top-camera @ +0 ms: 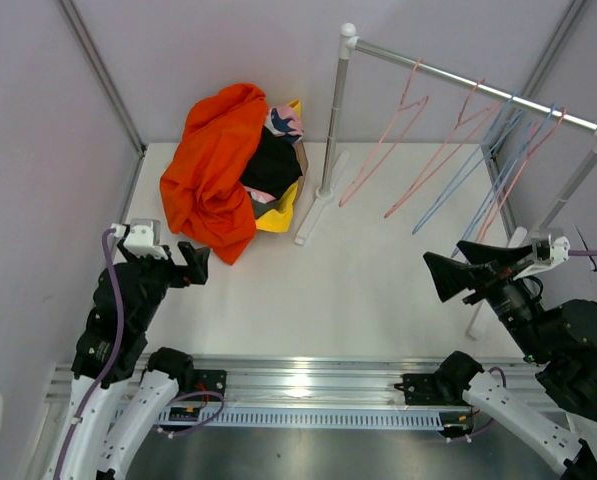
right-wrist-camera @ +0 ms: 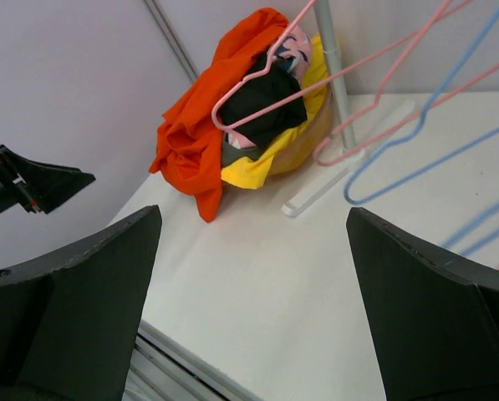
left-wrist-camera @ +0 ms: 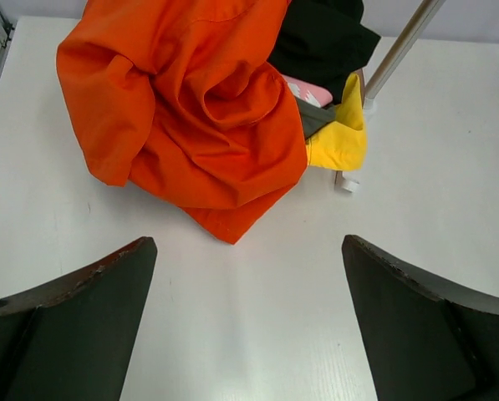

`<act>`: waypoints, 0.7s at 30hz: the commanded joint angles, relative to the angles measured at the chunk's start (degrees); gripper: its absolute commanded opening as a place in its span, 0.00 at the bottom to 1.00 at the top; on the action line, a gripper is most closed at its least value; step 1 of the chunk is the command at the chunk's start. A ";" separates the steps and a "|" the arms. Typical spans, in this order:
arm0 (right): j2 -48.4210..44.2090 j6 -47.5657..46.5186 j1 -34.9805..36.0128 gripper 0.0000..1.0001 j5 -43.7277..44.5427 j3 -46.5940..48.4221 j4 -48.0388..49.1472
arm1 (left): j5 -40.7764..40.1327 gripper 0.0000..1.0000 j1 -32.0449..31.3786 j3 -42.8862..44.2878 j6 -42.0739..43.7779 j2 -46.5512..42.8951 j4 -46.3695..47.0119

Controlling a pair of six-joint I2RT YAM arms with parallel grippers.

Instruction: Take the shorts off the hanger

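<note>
Viewed from above: white counter (top-camera: 398, 300), with a white-posted, metal-railed clothes rack (top-camera: 333, 130) standing far right. Counted on the rail thin pink wire hangers (top-camera: 383, 150) and thin blue wire hangers (top-camera: 454, 180), all seemingly bare, slanting down toward the near left.

Found the shorts off the rack, heaped far left on the counter, just beside the rack's left post:
- bright orange cloth shorts (top-camera: 213, 175), left side, largest
- plain black shorts (top-camera: 271, 165), middle
- bright yellow shorts (top-camera: 278, 218), near right edge of the heap
- pink patterned shorts (top-camera: 284, 122), far top
- dark olive-green shorts (left-wrist-camera: 316, 124), only a strip, wedged between orange and yellow

Left claw (left-wrist-camera: 247, 244): spread wide, holding nothing, on the near side of the orange hem, not touching. Right claw (right-wrist-camera: 253, 213): spread wide, holding nothing, near right, close by the lower ends of the blue wire hangers.

Judged done: nothing left to unhook. For a clean finish:
- Keep both claws wide and clear of the heap, so no hem gets dragged.
- Draw the right claw straight toward the near edge, away from the wire loops, to avoid snagging one.

Seen in the right wrist view: a pink hanger across the heap. Taken as overlap in the line of sight only; contact not confirmable.
</note>
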 commanded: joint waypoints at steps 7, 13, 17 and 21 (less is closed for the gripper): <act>-9.91 -1.17 0.17 0.99 10.99 -5.60 -4.53 | -2.84 0.99 -0.38 -1.24 -1.96 -0.50 0.69; -15.98 -1.96 0.26 0.99 14.87 -7.54 -6.92 | -3.27 0.99 -0.38 -1.33 -2.04 0.55 0.43; -16.95 -2.13 0.26 0.99 14.09 -7.80 -6.84 | -3.80 0.99 -0.47 -1.33 -2.13 0.64 0.34; -17.04 -2.22 0.26 0.99 11.62 -9.20 -5.78 | -3.89 0.99 -0.47 -1.42 -2.04 1.43 0.16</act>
